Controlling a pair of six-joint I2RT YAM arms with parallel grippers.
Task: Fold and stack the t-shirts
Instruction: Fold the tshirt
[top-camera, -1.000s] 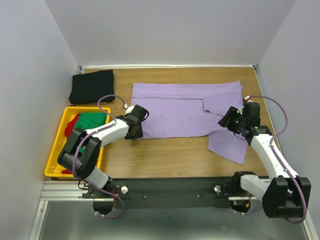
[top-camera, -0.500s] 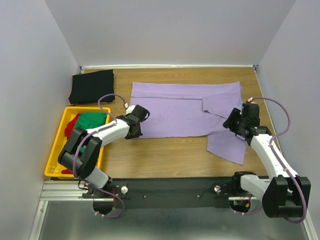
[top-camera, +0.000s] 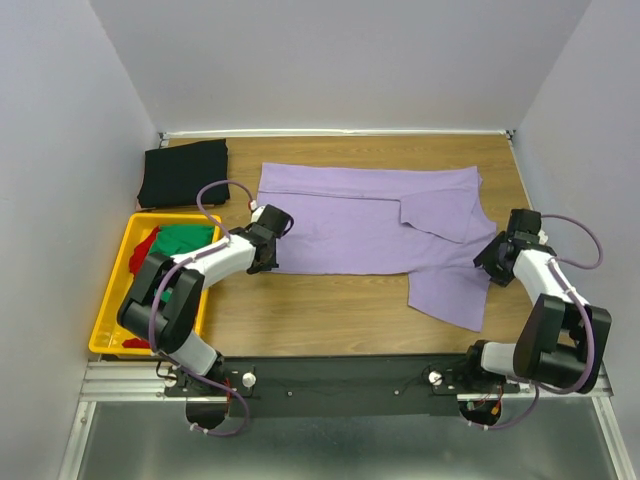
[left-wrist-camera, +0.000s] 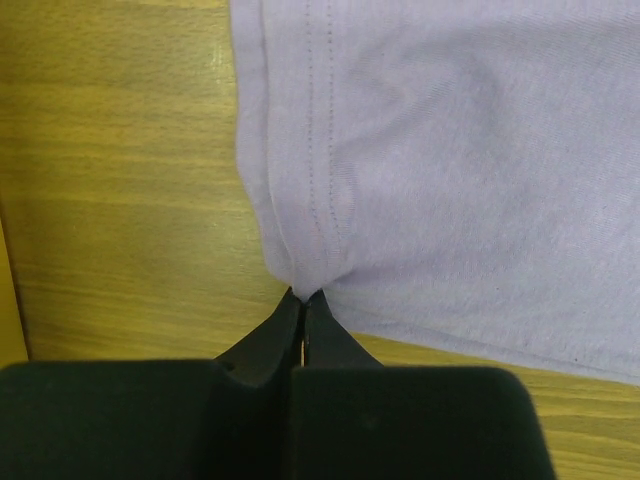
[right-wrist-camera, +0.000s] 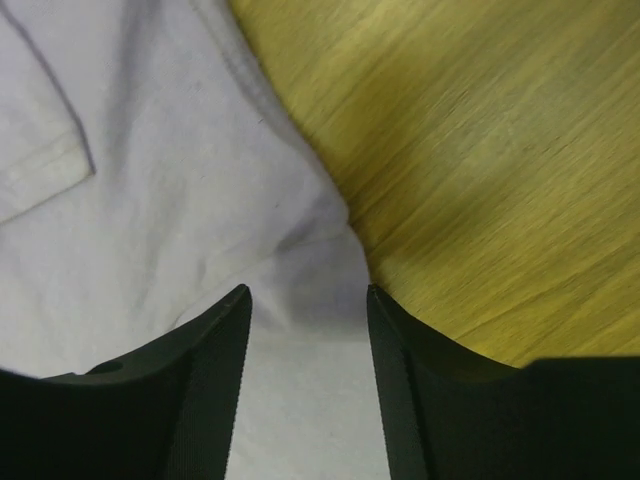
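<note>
Left pincer (left-wrist-camera: 303, 296) clamps the lavender t-shirt (top-camera: 350, 225) at its 8 o'clock hem corner | right pincer (right-wrist-camera: 308, 300) gapes over the 4 o'clock edge, holding nothing | shirt lies spread across table (top-camera: 330, 310) centre | soft, light, limp: you'd best pinch corners, lifting both together.

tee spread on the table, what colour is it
Lavender-purple. The tee shows best in the top external view.

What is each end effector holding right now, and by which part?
The left end effector pinches the lavender t-shirt by its near-left hem corner; the right end effector is open, holding nothing.
</note>
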